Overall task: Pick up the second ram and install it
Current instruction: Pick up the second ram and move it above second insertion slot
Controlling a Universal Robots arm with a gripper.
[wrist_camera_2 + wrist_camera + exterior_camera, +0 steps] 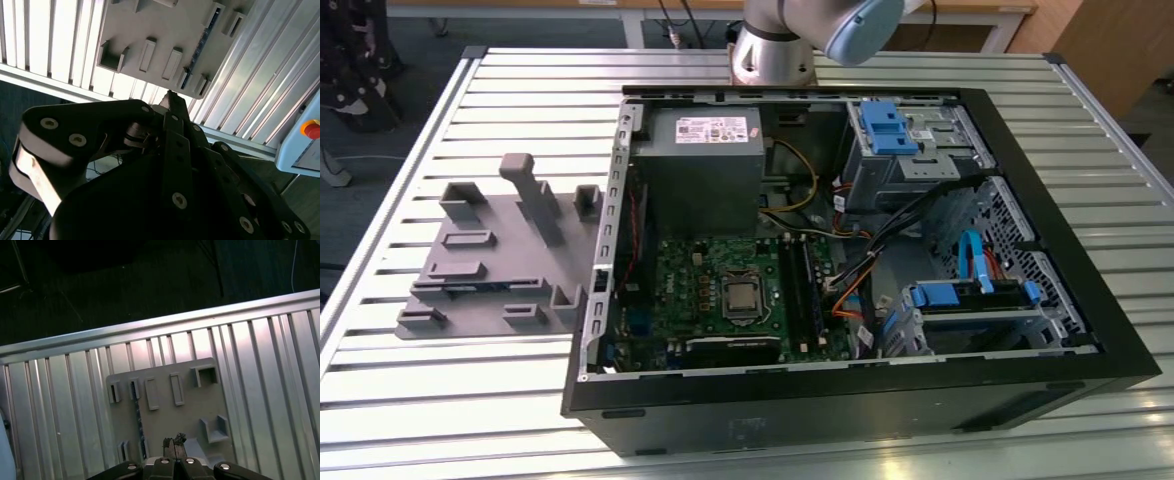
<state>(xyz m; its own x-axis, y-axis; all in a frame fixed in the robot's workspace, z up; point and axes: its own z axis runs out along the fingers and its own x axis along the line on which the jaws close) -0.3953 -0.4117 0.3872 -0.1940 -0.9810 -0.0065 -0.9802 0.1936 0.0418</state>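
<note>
The second ram (201, 45) sits in the fixture block (494, 255), which lies on the table (440, 400), at the exterior view's left of the computer case (854, 400).

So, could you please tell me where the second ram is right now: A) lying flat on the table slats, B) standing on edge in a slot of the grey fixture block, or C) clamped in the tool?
B: in the first wrist view the second ram stands on edge in the grey fixture block, apart from the tool.

Slatted table (454, 400) carries a grey fixture (494, 270) and computer case (854, 400).
</note>
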